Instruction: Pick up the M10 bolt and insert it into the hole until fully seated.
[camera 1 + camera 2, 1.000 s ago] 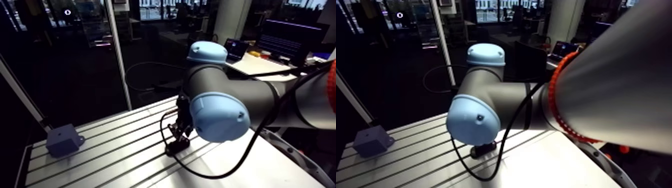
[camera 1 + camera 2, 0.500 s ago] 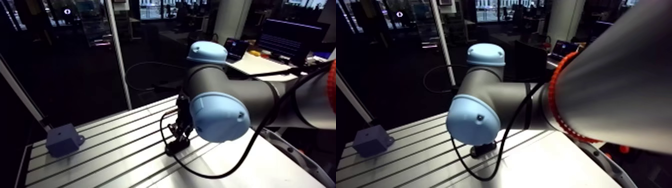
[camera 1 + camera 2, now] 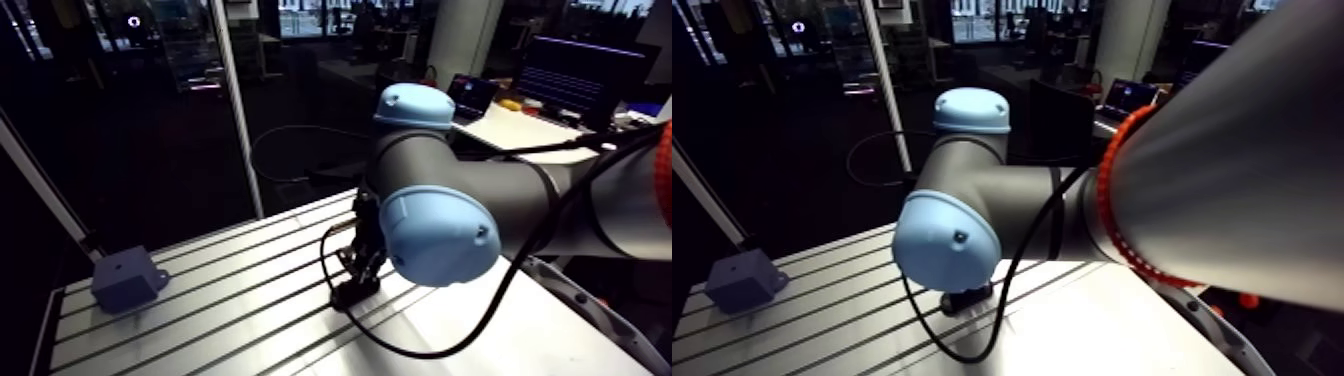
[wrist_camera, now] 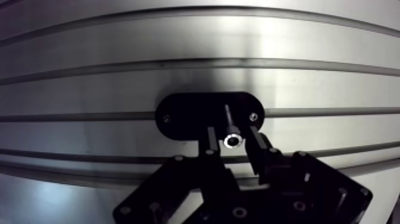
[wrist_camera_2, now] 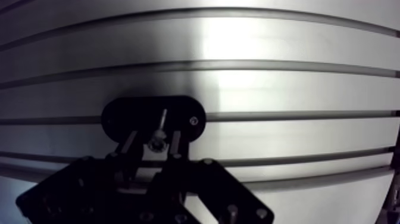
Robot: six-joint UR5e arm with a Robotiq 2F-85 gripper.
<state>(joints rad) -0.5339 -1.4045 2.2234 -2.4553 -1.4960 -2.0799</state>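
Note:
In the wrist view a black oval holder (image 4: 184, 116) lies on the slotted table, and the bolt (image 4: 232, 140) stands upright in it, socket head toward the camera. My gripper (image 4: 233, 134) straddles the bolt head. One fingertip (image 4: 211, 138) shows on each side of it, with a narrow gap between each and the head, so the gripper is open. In the arm view the gripper (image 3: 357, 270) hangs low over the holder near the middle of the table. A grey-blue block (image 3: 128, 280) with a small hole in its top face sits at the table's far left.
The aluminium table (image 3: 230, 300) has long grooves running across it. A metal post (image 3: 235, 110) rises behind its back edge, and a slanted bar (image 3: 45, 190) stands by the left corner near the block.

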